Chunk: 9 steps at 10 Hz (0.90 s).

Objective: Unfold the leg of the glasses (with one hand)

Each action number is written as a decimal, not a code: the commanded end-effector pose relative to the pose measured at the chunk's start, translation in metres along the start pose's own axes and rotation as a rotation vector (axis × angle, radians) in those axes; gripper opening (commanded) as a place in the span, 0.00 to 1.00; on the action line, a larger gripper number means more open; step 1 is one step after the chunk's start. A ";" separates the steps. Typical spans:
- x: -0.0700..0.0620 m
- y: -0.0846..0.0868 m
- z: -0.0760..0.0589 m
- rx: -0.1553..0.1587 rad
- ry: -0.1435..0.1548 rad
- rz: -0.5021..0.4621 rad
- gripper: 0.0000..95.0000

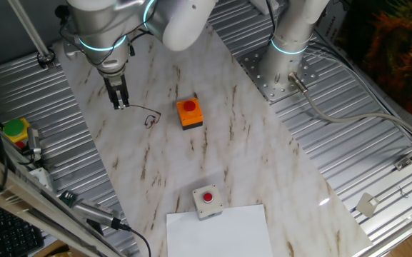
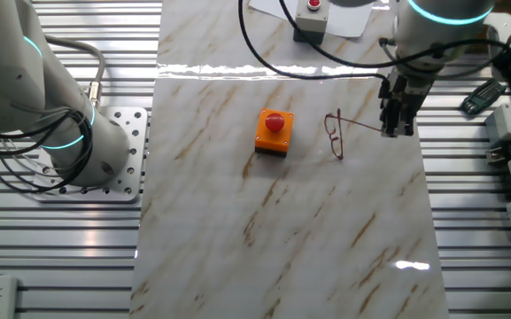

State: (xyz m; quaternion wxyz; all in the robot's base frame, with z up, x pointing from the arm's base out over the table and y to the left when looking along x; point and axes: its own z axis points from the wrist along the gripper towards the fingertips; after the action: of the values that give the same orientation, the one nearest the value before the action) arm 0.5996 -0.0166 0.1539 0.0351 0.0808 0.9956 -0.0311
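The glasses [image 1: 148,118] are thin dark wire frames held in the air above the marble table [image 1: 191,164], left of the orange box. One leg stretches out sideways from the lenses [image 2: 335,137] to my gripper [image 2: 396,130]. The gripper [image 1: 121,104] points straight down at the tip of that leg, and its fingers [image 1: 117,95] are closed narrowly around it. The lenses hang above the table surface. The other leg is too thin to make out.
An orange box with a red button [image 1: 189,113] sits just right of the glasses. A grey box with a red button [image 1: 208,201] stands on a white sheet [image 1: 220,232] at the near edge. A second arm's base [image 1: 285,53] is bolted beside the table.
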 end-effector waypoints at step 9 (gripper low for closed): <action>0.000 0.004 -0.013 0.087 0.006 -0.046 0.00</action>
State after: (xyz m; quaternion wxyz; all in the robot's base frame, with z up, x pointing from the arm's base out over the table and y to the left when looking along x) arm 0.5991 -0.0114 0.1660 0.0280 0.0622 0.9952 -0.0701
